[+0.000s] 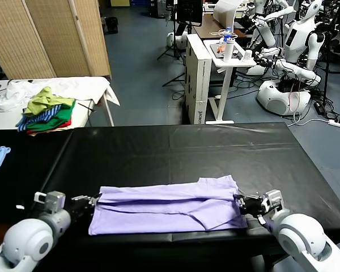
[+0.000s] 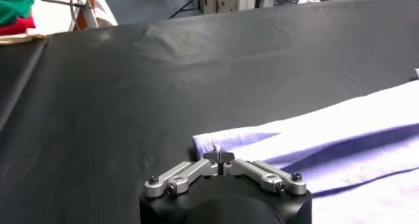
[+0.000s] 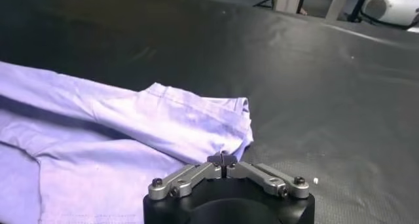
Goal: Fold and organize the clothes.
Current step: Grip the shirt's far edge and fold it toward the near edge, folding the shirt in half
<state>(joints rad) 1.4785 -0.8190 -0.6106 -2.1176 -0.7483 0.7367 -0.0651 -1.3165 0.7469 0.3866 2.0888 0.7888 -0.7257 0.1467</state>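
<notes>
My left pincer [image 1: 94, 202] sat at the left end of the shirt [image 1: 170, 207], and its tips were pinched tight together. In the left wrist view the tips met right at the edge of the cloth, and I judged they had a small bit of that edge between them, but I could not see it for sure. My right pincer [image 1: 239, 203] sat at the right end, by the sleeve, with its tips also squeezed shut. There too the tips met just at the cloth, and I guessed they held a thin pinch of it.

The shirt lay flat on the black tabletop [image 1: 175, 144], near my side of it. It was stretched out sideways between the two pincers. It looked part folded, with a long flap laid over the middle.

To do this step well, I thought both arms should move together, at the same speed and height. If one went faster, the thin cloth would twist or slip out. I wanted to keep it a little tight, but not pull hard. I also wanted the fold to land with its edges lined up, so no wrinkles got trapped.

The pile [image 1: 45, 112] on the white table was well apart, so it was no worry.
</notes>
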